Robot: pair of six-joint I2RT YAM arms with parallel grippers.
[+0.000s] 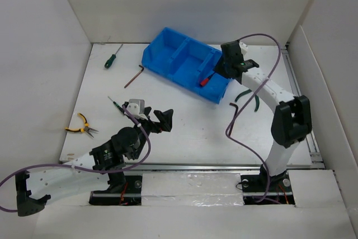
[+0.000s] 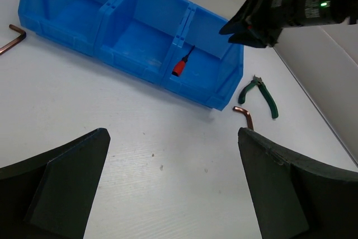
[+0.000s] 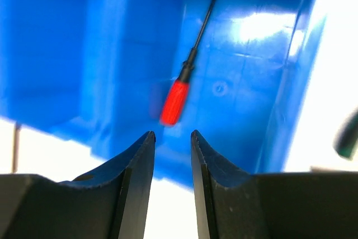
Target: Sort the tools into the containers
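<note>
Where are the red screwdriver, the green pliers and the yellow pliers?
red-handled screwdriver (image 3: 174, 102): right wrist view, on its red handle.
green-handled pliers (image 2: 269, 99): left wrist view, on one green handle.
yellow-handled pliers (image 1: 85, 128): top external view, near the pivot.

A white table (image 1: 190, 132) sits enclosed by plain white walls (image 1: 184, 4) on three sides.

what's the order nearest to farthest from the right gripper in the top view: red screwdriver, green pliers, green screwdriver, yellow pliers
From the right gripper:
1. red screwdriver, in the blue bin's right compartment
2. green pliers, just right of the bin
3. green screwdriver, far left corner
4. yellow pliers, near left edge
</note>
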